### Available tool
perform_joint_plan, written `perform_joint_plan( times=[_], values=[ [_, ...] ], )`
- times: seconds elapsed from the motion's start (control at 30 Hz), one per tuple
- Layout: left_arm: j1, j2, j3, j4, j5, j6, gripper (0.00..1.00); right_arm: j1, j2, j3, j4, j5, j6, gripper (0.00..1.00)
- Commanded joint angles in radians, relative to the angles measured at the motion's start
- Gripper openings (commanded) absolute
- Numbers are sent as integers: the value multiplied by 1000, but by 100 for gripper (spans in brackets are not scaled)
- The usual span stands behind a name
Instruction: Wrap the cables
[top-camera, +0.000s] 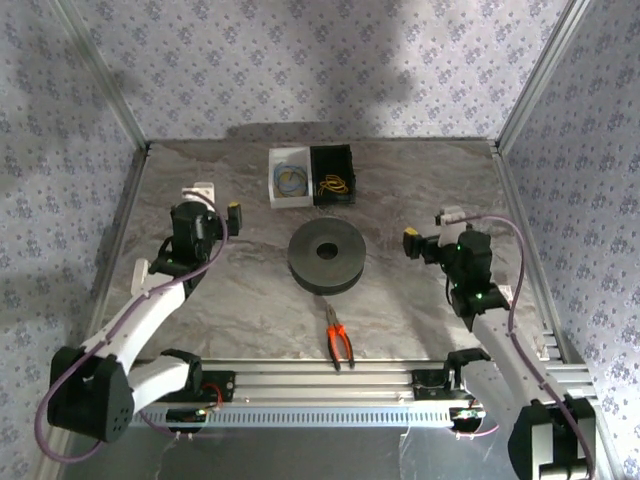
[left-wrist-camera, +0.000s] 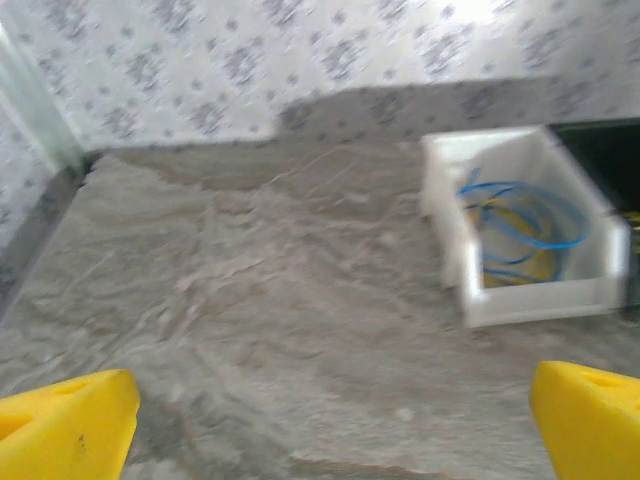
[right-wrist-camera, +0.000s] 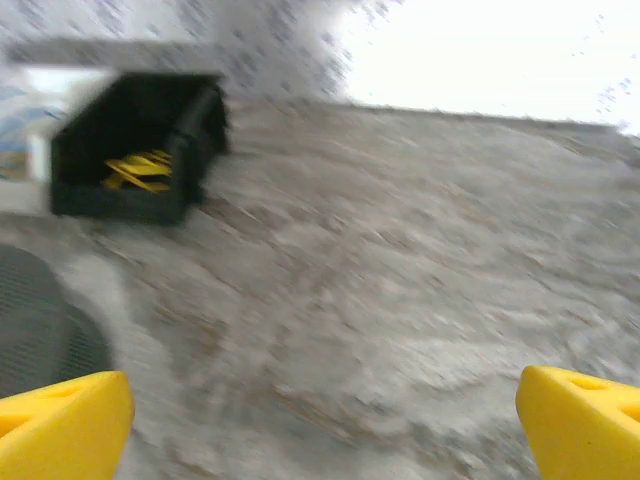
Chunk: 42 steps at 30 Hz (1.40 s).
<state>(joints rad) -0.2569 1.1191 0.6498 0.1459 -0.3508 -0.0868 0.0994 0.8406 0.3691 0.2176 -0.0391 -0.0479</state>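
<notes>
I see both hands released, jaws wide, nothing held: left gripper (top-camera: 220, 199) beside the white bin (top-camera: 272, 182), right gripper (top-camera: 431, 228) right of the black disc (top-camera: 346, 266). The cables (top-camera: 333, 184), blue and yellow, lie inside the white and black bins (top-camera: 351, 170).

**Papered walls (top-camera: 330, 60), marbled worktop (top-camera: 240, 300)**

Closed in on three sides, papered pale lilac with floral sprigs. Framed at the back corners by slanting aluminium posts (top-camera: 100, 75). Floored in a grey, veined stone pattern, edged along the near side with slotted aluminium rails (top-camera: 330, 375). Shadowed across the back wall; blown out to white at upper right in the right wrist view.
</notes>
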Motion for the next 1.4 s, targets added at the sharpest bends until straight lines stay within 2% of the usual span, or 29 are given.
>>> perform_joint_plan(
  times=[0.0,0.17,0.4,0.53,0.57,0.67,0.83,0.93,1.03,1.37],
  values=[
    [38,50,-45,173,-118,-2,100,-51,30,-60,174,75,-76,100],
    [80,132,-133,297,-145,-5,100,-121,155,-74,257,28,-43,100],
    [114,208,-167,391,-61,83,100,-133,341,-60,363,-1,-27,100],
    [143,259,-243,544,-8,70,100,-130,410,-37,397,-5,-30,100],
    [148,247,-236,505,14,65,100,-133,427,-30,413,-6,-28,100],
    [173,262,-233,522,54,65,100,-135,472,7,402,-17,-32,100],
    [202,378,-249,675,81,66,100,-137,578,52,447,-35,-20,100],
    [240,399,-241,666,119,27,100,-135,656,54,515,-26,-18,100],
    [247,417,-257,713,142,30,100,-139,663,45,533,-17,-9,100],
    [254,413,-254,701,155,26,100,-144,680,37,555,17,11,100]
  ],
)
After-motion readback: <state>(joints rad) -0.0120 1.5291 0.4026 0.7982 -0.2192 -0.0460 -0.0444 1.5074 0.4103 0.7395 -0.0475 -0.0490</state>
